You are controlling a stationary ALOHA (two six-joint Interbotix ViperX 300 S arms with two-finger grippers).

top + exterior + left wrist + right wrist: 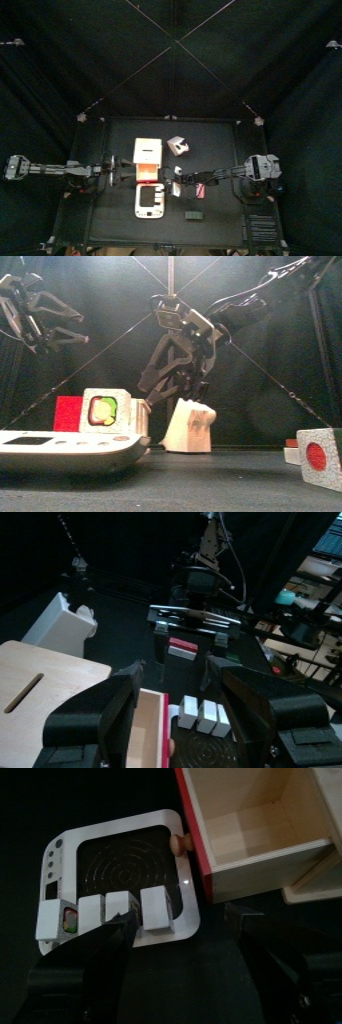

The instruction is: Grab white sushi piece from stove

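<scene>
- The right pincer [174,953] is hanging spread wide and holding nothing, just off a corner of the stove [120,853].
- Near its jaws, white sushi pieces [123,908] are sitting in a row along one edge of the stove, beside its round burner [127,858].
- A wooden box [261,823] with a red side is touching the stove's edge.
- The left pincer [181,707] is hovering just beside that box, jaws apart and empty.
- On the desk [214,165], a white block [177,146] is lying behind the stove.
</scene>
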